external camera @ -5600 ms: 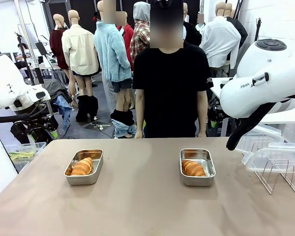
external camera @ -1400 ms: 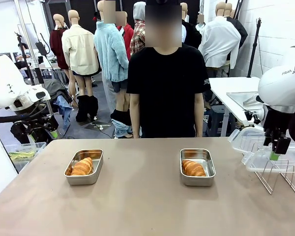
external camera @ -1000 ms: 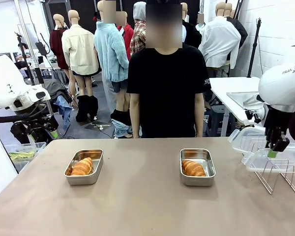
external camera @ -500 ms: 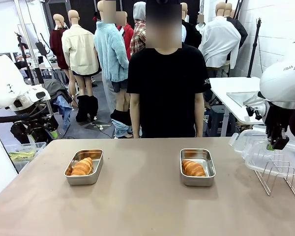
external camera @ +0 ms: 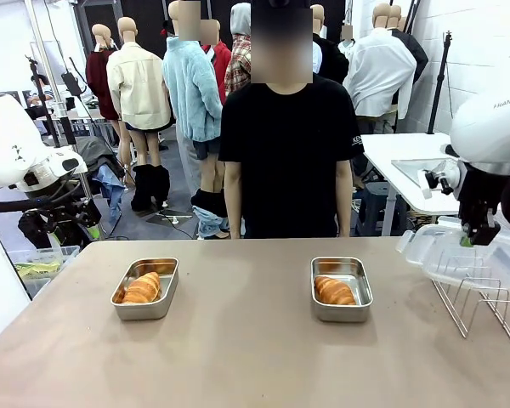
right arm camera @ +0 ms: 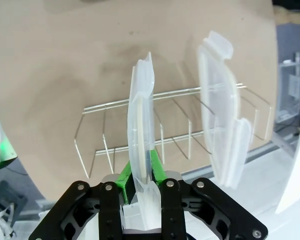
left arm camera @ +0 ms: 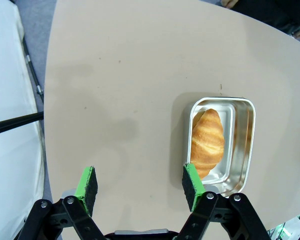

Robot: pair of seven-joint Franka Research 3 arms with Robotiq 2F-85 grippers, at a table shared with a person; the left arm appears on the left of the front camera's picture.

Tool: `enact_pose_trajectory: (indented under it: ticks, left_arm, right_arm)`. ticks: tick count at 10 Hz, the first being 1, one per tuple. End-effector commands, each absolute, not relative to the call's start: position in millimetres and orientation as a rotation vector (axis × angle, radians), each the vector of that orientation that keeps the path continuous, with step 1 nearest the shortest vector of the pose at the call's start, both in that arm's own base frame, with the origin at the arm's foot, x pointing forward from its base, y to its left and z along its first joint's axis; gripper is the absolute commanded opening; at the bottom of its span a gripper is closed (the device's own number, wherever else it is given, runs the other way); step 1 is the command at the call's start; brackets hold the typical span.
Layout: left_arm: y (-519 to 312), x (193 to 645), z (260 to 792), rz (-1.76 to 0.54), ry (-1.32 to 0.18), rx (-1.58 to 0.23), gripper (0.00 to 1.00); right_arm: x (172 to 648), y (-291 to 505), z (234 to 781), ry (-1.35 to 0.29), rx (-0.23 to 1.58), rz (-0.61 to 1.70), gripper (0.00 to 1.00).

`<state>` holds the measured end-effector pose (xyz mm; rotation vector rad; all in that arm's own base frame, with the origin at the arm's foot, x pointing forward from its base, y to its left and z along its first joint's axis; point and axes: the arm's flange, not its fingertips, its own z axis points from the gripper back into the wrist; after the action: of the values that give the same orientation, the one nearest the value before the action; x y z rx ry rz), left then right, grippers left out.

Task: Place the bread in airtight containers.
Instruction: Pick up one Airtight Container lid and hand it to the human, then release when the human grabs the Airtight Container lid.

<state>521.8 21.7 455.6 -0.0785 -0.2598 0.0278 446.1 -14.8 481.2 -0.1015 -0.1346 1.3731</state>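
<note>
At 3 o'clock on the table point(external camera: 255, 361), the right jaws are clenched on the edge of a clear plastic lid point(right arm camera: 141, 125), holding it over the wire rack point(external camera: 476, 299), where a second lid point(right arm camera: 221, 125) stands on edge. Toward 9 o'clock from the rack sit two uncovered steel tins, the right tin point(external camera: 363, 293) before the person and the left tin point(external camera: 164, 293) farther along, holding the right croissant point(external camera: 333, 291) and the left croissant point(external camera: 142, 288). The left jaws hang released above the table, green pads point(left arm camera: 87, 182) wide apart, the left tin just beyond one pad.

The table point(external camera: 238, 365) holds a left tin point(external camera: 144, 313), right tin point(external camera: 341, 315) and wire rack point(external camera: 480, 299).
</note>
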Motion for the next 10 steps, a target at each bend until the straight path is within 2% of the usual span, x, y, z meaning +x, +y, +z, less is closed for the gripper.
enact_pose_trajectory:
  ticks: [1,6,10]
  left_arm:
    - [22.3,520.6,457.0,0.029,-0.263,-0.077,0.88]
    - [22.3,520.6,457.0,0.029,-0.263,-0.077,0.88]
    - [22.3,520.6,457.0,0.029,-0.263,-0.077,0.88]
  right_arm:
    - [446.8,-14.3,508.0,-0.156,-0.13,1.4,0.0]
    - [440.7,-7.2,584.0,-0.197,-0.154,1.445,0.0]
    - [437.9,-8.7,577.5,-0.217,-0.167,1.396,0.0]
